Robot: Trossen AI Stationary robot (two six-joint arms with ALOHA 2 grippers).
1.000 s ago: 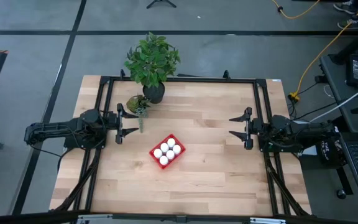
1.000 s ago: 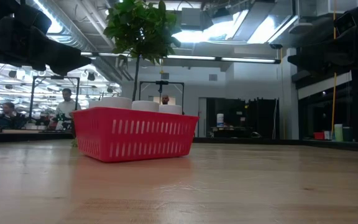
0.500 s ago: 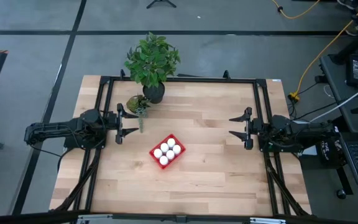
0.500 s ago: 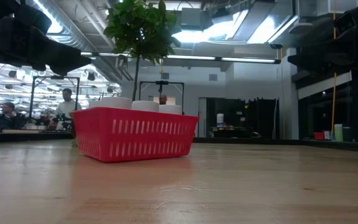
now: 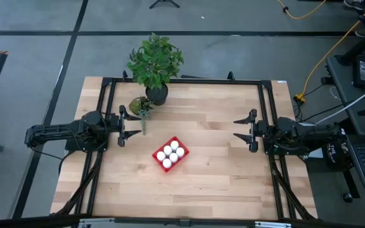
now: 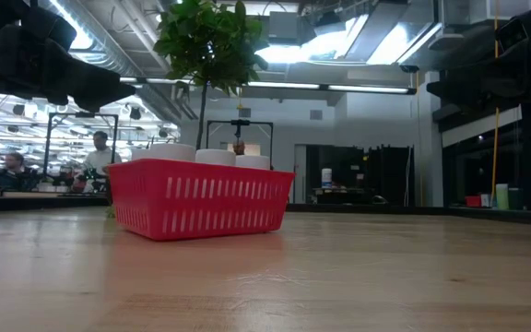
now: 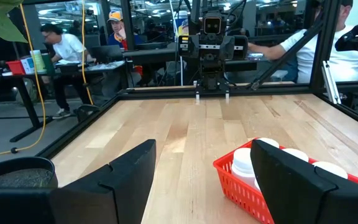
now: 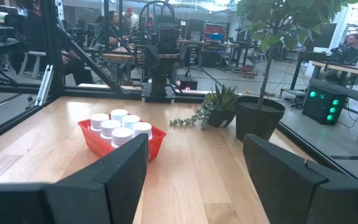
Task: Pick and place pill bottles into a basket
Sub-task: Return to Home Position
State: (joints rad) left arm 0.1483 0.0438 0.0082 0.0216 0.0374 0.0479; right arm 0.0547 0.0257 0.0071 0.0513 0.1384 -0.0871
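The left gripper [image 5: 132, 125] hangs with its jaws spread wide and nothing between them. It sits raised over the left edge of the table [image 5: 220, 183], pointing inward. The right gripper [image 5: 236, 128] mirrors it at the opposite edge, equally wide and empty. Both arms are folded back to the sides, which reads as a rest pose: no bottle lies loose on the wood, so neither arm has anything to reach for.

Between them, well apart from either gripper, the basket [image 6: 196, 207] stands slightly askew near mid-table, where both arms can get at it. The pill bottles [image 5: 170, 152] fill it, six white caps in two rows of three, upright and packed close, probably the only way all six fit.

From table height only about three caps clear the rim, and the lattice hides the bottle bodies. In the left wrist view that arm's own finger cuts off part of the basket. The plant pot [image 5: 156, 94] stands at the far edge, and a smaller plant [image 5: 140, 104] sits beside it.
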